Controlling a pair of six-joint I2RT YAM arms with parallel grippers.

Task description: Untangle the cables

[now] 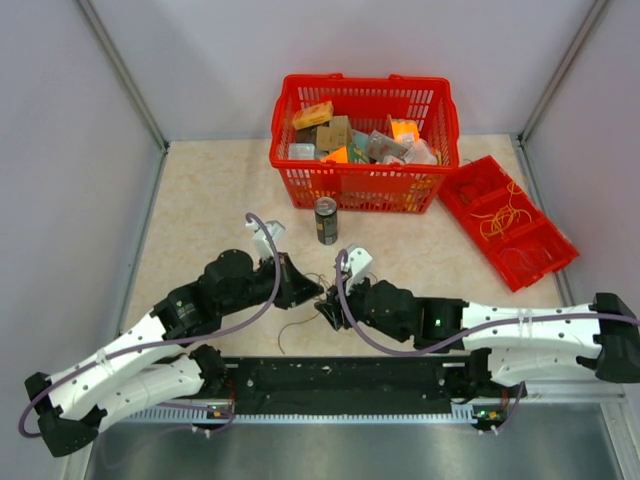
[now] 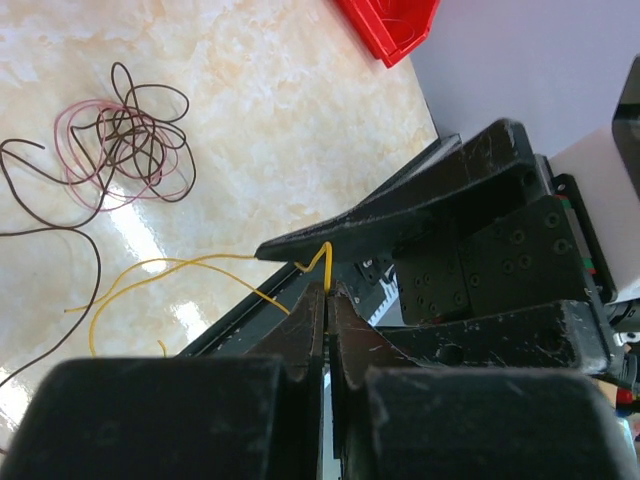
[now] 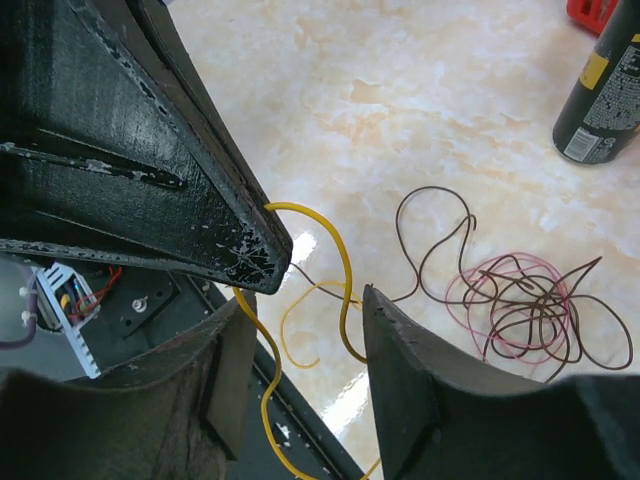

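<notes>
desk: what's in the frame?

photo: two robot arms meet nose to nose over the near part of a marbled table (image 1: 200,210). the left gripper (image 2: 326,296) is clenched on a yellow cable (image 2: 170,268), which is pinched right at the fingertips and kinks just above them.

desk: and the other arm?

photo: the right gripper (image 3: 305,300) has its jaws apart, straddling that same yellow cable. the strand arcs out from the left gripper's tip and drops between the two fingers (image 3: 410,380). it passes close to the inner face of one of them, but no pinch shows.

desk: where is the rest lying?

photo: flat on the table, just beyond the two grippers. a tangle (image 3: 520,300) of dark brown and pink loops sits near the yellow strand, apart from both grippers. a long dark brown cable (image 2: 97,270) curves beside it toward the table's near edge. the free end of the yellow cable hangs in the air below the grippers.

desk: background?

photo: a dark drink can (image 1: 326,220) stands upright in front of a red basket (image 1: 360,190) filled with small packages. to the right, by the wall, a red tray (image 1: 475,240) holds yellow-orange loops in its compartments.
</notes>
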